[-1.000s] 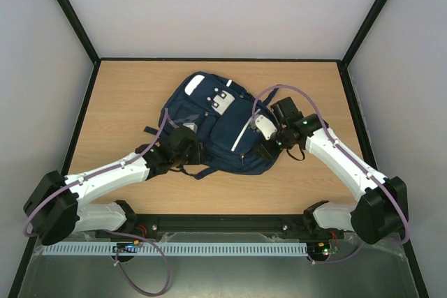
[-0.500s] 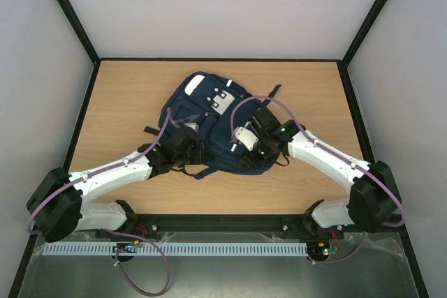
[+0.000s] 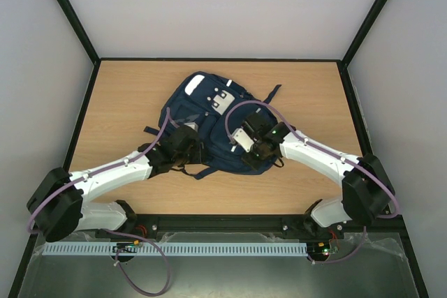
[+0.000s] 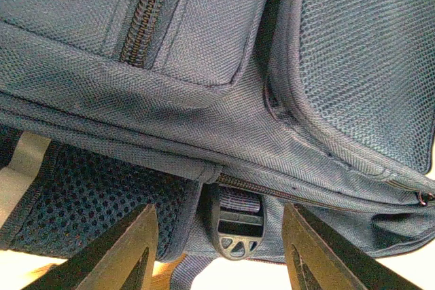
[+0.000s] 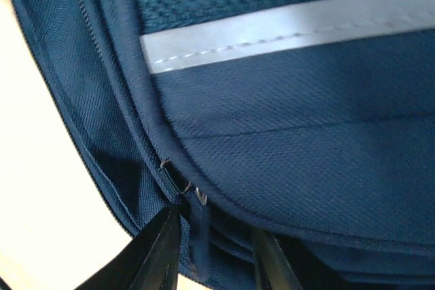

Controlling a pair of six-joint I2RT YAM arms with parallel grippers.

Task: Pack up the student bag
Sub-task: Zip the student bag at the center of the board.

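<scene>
The large navy-blue fabric backpack (image 3: 202, 97) with white patches lies flat near the middle of the light wooden table (image 3: 126, 102), front pocket up. No books or other things to pack show anywhere around it, and every zip that can be seen is shut. So the step in hand looks like opening the bag, not filling it.

The left gripper (image 3: 183, 146) sits at the backpack's near-left edge. In its wrist view the two black fingers (image 4: 129, 249) stand well apart astride a black plastic strap buckle (image 4: 234, 236), with dark mesh padding (image 4: 88, 195) beside one of them. The buckle is narrower than the gap, so it is not what is pinched. Whether the fingers press the bag's bulk I cannot tell. The arm is probably placed there to anchor the bag against a pull from the other side.

The right gripper (image 3: 253, 151) is at the backpack's near-right edge, below the white reflective strip (image 5: 285, 28). Its jaws are drawn fairly close on either side of a small dark zip pull (image 5: 198, 229) hanging from the seam. Whether they have clamped the pull or only flank it is unclear. Coming in at the seam like this suits dragging the slider along the bag's edge. A thin, floppy tab could slip out of a loose pinch.
</scene>
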